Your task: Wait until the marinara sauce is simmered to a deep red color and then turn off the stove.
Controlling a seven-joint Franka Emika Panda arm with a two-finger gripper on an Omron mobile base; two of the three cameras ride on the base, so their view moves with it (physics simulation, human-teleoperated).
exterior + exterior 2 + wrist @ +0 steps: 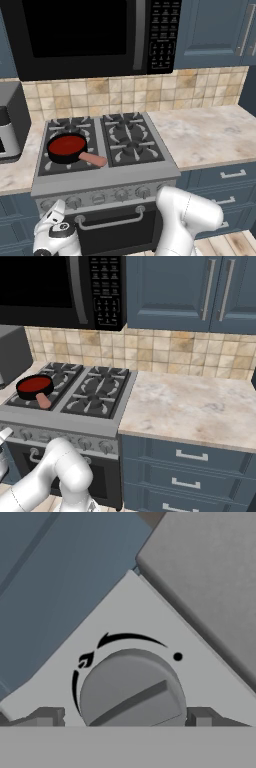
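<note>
The marinara sauce (66, 145) (34, 384) is a flat red disc in a small black pan with a pinkish handle (92, 159), on the front-left burner of the stove (107, 180) (65, 423). My gripper (56, 207) is low at the stove's front left, by the leftmost knob (48, 204). In the hand view that grey knob (131, 687) is close up, its ridge slanted. My gripper (125, 717) is open, with one dark fingertip (50, 717) on each side of the knob. Whether the fingertips touch the knob I cannot tell.
A black microwave (85, 35) hangs above the stove. At the left stands a grey toaster oven (10, 125). A marble counter (210, 135) over blue drawers (192, 456) runs to the right. The oven door's bar handle (110, 218) lies just right of my hand.
</note>
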